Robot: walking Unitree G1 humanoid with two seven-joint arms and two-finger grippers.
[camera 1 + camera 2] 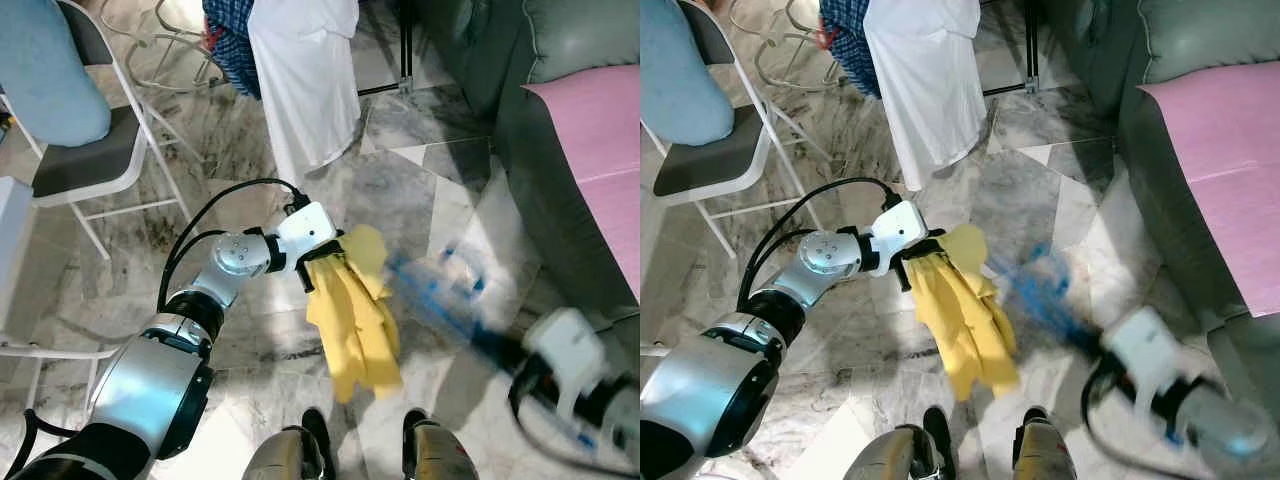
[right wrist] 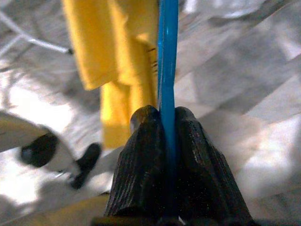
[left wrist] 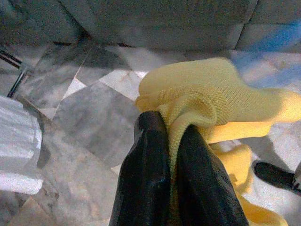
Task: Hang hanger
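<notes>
A yellow knitted garment hangs from my left gripper, which is shut on its upper edge above the marble floor. In the left wrist view the black fingers pinch the yellow garment. My right gripper is shut on a blue plastic hanger. The blue hanger shows blurred in the eye views, just right of the garment, with the right arm at the lower right.
A white garment and a blue checked one hang at the top centre. A folding chair stands at the left. A dark green sofa with a pink cover lines the right. My feet stand below.
</notes>
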